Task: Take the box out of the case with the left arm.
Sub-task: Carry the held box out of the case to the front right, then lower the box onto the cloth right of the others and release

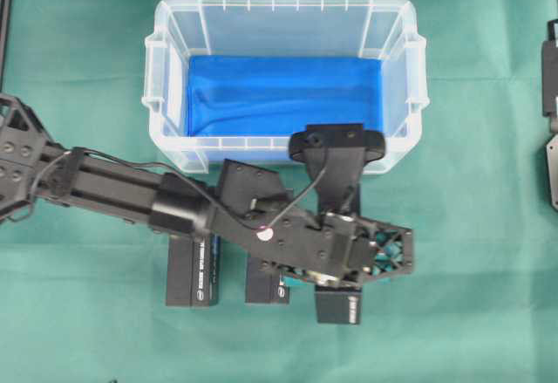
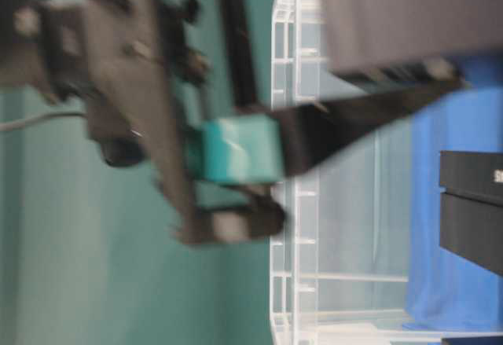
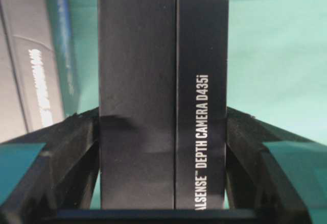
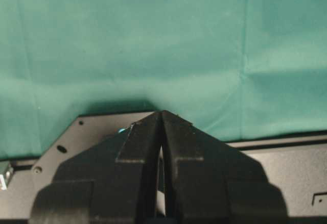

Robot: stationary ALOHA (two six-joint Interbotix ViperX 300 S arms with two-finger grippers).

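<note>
Box (image 3: 162, 96): black, printed "DEPTH CAMERA D435i", outside the case (image 1: 283, 30), over the green desk (image 1: 471, 252).
Left gripper (image 1: 384, 256): jaws closed on the box's sides.
Right gripper (image 4: 161, 117): jaws together, holding nothing.
Other boxes (image 1: 192, 270): on the desk, just beside the case.

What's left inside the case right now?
From overhead, the case shows only its blue floor sheet, with no box on it. The near right corner is covered by the left arm's camera. The table-level view is too blurred to say more.
</note>
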